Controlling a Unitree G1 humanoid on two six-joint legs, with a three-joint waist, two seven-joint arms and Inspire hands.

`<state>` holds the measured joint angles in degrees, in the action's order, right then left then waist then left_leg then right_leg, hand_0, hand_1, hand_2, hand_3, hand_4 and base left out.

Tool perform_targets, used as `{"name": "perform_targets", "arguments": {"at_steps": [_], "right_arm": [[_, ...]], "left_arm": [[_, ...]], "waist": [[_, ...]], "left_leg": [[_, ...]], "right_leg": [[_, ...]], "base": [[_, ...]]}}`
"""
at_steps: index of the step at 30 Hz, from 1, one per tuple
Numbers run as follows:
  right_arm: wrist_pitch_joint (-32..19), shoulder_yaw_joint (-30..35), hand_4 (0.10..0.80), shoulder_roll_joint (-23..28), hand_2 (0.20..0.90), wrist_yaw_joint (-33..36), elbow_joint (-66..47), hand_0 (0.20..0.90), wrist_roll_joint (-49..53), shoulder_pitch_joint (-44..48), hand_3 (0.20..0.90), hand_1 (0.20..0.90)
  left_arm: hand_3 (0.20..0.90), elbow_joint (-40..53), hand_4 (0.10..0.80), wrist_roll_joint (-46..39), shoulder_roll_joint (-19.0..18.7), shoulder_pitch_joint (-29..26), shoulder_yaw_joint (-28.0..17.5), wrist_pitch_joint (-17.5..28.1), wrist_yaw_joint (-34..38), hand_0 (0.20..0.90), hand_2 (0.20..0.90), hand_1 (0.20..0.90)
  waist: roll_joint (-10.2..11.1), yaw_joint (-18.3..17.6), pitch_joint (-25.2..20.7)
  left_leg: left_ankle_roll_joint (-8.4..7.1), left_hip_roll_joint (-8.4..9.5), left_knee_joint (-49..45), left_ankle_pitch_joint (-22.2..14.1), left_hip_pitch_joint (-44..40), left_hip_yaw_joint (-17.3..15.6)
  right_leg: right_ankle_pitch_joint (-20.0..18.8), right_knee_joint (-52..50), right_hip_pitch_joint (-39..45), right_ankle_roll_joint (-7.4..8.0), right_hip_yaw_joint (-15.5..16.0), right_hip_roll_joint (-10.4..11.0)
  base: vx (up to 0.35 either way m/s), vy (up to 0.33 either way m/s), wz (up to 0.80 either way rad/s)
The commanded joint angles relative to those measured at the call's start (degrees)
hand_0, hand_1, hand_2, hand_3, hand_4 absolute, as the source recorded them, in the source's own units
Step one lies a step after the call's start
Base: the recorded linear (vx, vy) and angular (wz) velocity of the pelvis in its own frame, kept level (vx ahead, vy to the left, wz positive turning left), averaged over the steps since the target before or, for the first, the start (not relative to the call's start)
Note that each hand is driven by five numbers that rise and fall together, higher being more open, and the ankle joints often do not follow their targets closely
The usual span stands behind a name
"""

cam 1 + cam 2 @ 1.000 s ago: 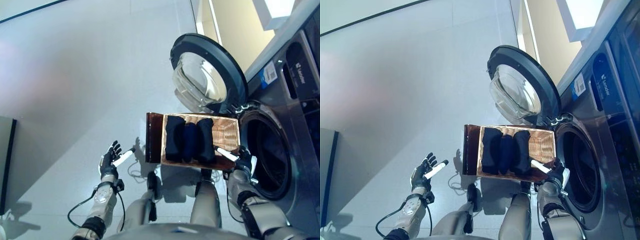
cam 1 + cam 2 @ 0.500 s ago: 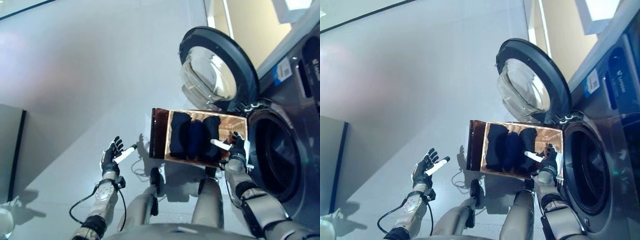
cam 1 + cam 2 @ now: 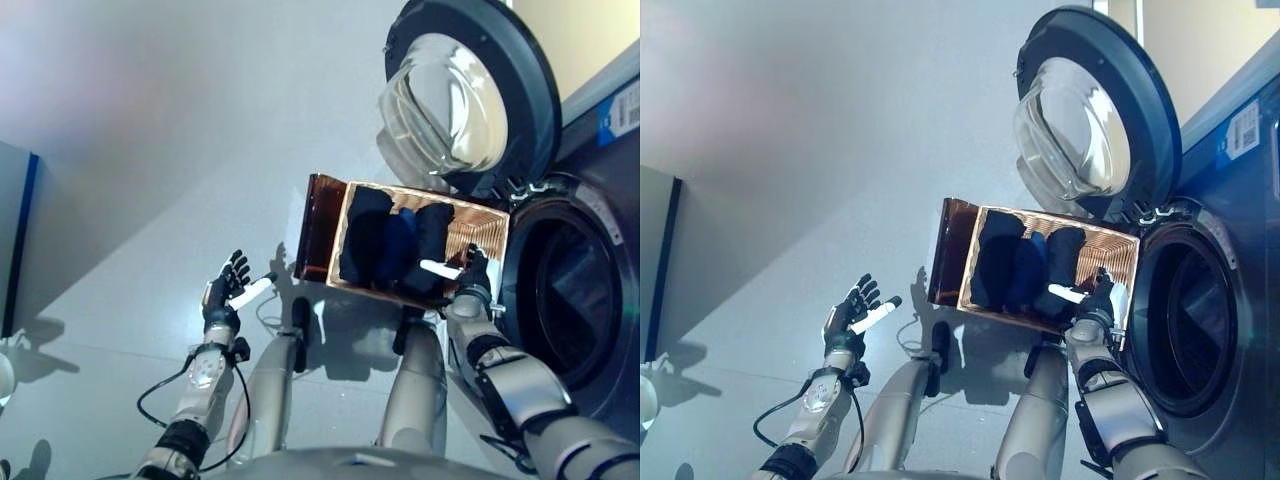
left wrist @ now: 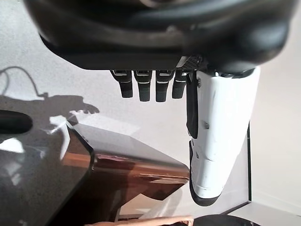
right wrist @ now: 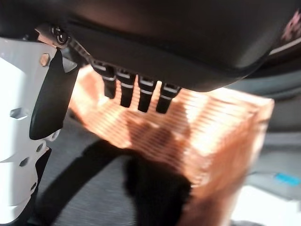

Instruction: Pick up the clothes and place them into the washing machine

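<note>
Two hands are in front of you, and neither one holds anything. Your left hand [image 3: 224, 296] hangs over the bare grey floor [image 3: 140, 180], well apart from the basket [image 3: 1122, 262], with its fingers spread straight and the white-covered thumb pointing towards the basket; it looks idle, I think only kept out of the way. Your right hand [image 3: 1095, 300] is over the near edge of the basket, on the side next to the machine. Its fingers are straight and relaxed, the white thumb reaches over the dark clothes [image 3: 1025, 268], and in the right wrist view the fingers [image 5: 141, 96] hover above the woven wall without a grip. I judge that it is placed there to come down on the nearest bundle.

All the clothes are in the basket: some dark, soft rolls lying side by side, matte and thick, easy to squeeze. The basket is a rectangular box of copper-brown weave, on a glossy dark brown stand that sticks out past its left end.

Beyond it, the washing machine [image 3: 590, 180] stands with its round door [image 3: 1095, 110] swung wide open, a clear bulging glass in a dark ring, and the black drum opening [image 3: 1185, 320] just beside the basket, so the carry is short
</note>
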<state>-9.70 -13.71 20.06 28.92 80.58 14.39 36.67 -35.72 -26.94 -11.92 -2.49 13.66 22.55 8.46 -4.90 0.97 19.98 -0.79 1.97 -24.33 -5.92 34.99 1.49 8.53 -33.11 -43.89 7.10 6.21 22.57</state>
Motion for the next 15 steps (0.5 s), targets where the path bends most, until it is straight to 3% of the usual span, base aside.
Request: {"name": "perform_targets", "arguments": {"at_steps": [1,15], "right_arm": [[-0.3,-2.1,0.8,4.1,0.9,3.0,1.1,0.9,-2.0,4.0,0.9,0.9],[1.4,-4.5,0.8,4.4,0.9,2.6,2.4,0.9,-3.4,9.8,0.9,0.9]], "left_arm": [[0.9,8.5,0.8,0.9,-4.3,2.3,-4.2,3.1,-0.1,0.9,0.9,0.9],[0.9,10.4,0.8,0.7,-4.4,0.9,-3.4,3.0,0.6,0.9,0.9,0.9]], "waist": [[-1.4,1.9,-2.1],[-2.8,4.5,-1.9]], "left_leg": [[-3.76,-1.24,-7.3,-5.7,1.2,0.7],[-2.33,0.72,-11.1,-6.6,7.1,1.1]], "right_leg": [[-9.8,2.5,2.0,1.49,-7.1,1.5],[-8.9,-0.7,-2.0,1.34,-7.5,3.2]], "base": [[-0.005,0.053,0.08],[-0.004,0.027,0.07]]}}
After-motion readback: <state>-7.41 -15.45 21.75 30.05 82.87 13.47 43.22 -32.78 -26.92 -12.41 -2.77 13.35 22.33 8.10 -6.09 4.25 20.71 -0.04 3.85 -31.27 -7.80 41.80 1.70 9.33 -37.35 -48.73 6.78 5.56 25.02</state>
